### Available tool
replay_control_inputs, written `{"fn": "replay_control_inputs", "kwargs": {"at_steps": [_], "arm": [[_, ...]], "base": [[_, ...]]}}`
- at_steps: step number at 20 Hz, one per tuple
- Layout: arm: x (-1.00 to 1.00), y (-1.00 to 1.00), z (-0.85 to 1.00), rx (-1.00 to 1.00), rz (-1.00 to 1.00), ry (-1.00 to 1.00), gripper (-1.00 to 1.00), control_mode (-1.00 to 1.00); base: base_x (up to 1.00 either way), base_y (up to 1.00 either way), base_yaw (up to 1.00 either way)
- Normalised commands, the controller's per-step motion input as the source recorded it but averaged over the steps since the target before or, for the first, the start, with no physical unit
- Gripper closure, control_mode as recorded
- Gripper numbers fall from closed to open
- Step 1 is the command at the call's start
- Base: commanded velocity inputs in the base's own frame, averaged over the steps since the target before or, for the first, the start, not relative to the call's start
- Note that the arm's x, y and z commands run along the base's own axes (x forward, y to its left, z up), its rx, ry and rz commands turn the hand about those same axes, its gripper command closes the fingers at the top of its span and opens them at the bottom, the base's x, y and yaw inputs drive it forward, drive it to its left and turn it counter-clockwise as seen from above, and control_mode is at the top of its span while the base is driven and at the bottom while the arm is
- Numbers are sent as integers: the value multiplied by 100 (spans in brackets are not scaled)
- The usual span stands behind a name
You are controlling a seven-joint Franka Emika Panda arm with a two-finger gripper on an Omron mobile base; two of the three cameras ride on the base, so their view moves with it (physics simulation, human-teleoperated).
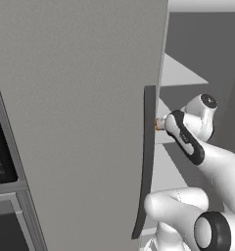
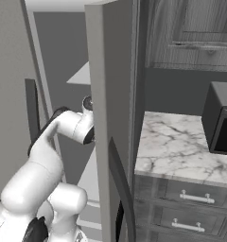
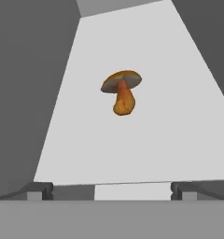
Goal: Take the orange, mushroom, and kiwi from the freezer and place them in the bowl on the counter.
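Observation:
The mushroom [image 3: 122, 91], orange-brown with a rounded cap and a thick stem, lies on a pale grey shelf [image 3: 132, 149] inside the freezer. My gripper [image 3: 111, 191] is open and points straight at it from a short way off, with nothing between its fingertips [image 3: 39, 190]. In the left base view my arm reaches past the edge of the closed grey door beside the open freezer. A small orange-brown speck [image 1: 158, 123] shows right in front of the hand; it is the mushroom. The orange, kiwi and bowl are out of view.
The door's long dark curved handle [image 1: 148, 162] hangs close to my arm on its left. To the right of the freezer stands the white marble counter [image 2: 177, 142] with a black microwave [image 2: 222, 123] on it, above dark grey drawers [image 2: 196, 196].

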Motion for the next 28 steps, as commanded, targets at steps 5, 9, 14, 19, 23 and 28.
{"fn": "replay_control_inputs", "kwargs": {"at_steps": [5, 9, 14, 19, 23, 28], "arm": [[53, -19, -34, 2, 3, 6, -100, -100], [57, -12, -19, 1, 1, 4, -100, -100], [61, 0, -17, 0, 0, 3, -100, -100], [46, 0, -27, 0, 0, 1, -100, -100], [52, 0, -28, 0, 0, 0, -100, -100], [39, 0, -32, 0, 0, 0, -100, -100]], "base": [[0, 0, 0], [0, 0, 0], [0, 0, 0], [0, 0, 0], [0, 0, 0], [0, 0, 0]]}}
